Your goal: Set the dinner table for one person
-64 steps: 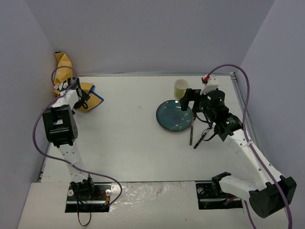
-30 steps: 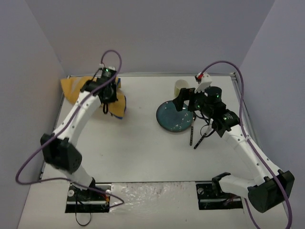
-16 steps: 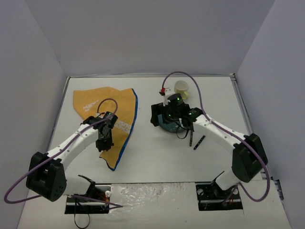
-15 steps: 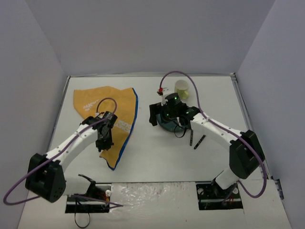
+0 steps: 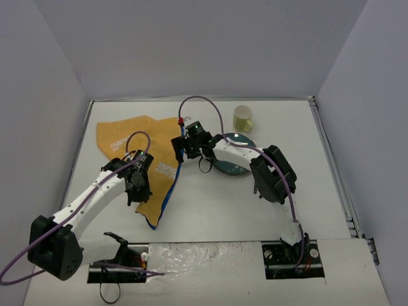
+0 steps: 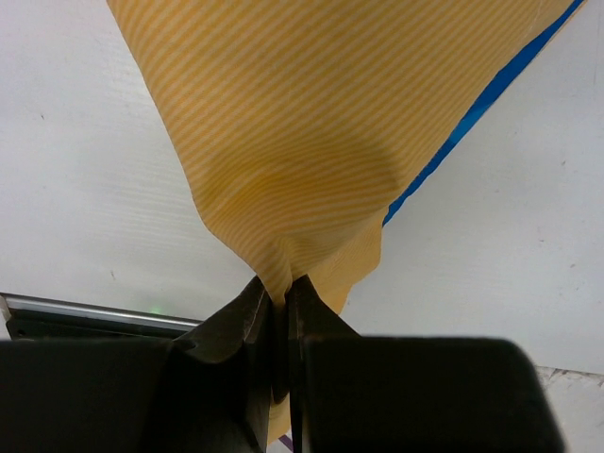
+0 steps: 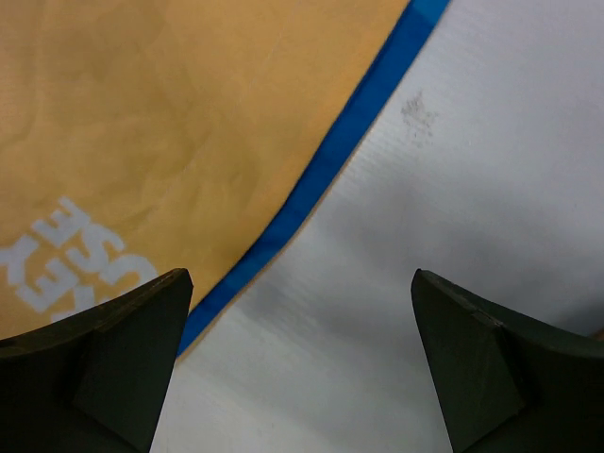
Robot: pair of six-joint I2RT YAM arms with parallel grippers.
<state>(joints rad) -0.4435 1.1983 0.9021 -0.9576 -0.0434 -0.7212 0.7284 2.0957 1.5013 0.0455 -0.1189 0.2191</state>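
Note:
The white dinner table (image 5: 210, 210) carries an orange-yellow placemat (image 5: 127, 143) with a blue edge and white lettering, spread over its left half. My left gripper (image 5: 139, 190) is shut on a pinched fold of the placemat (image 6: 311, 142) near its front corner, with cloth bunched between the jaws (image 6: 280, 294). My right gripper (image 5: 180, 148) hangs open just over the placemat's blue right edge (image 7: 330, 160). Nothing is between its fingers (image 7: 300, 283), and the blue edge and some bare table (image 7: 453, 189) lie below them.
A dark blue plate (image 5: 237, 166) lies right of the placemat, partly hidden by the right arm. A pale yellow cup (image 5: 243, 118) stands behind it. Grey walls close in the table on three sides.
The right arm has swung left from over the plate to the placemat's blue edge, gripper still open. The left gripper has shut on the cloth and has moved a long way.

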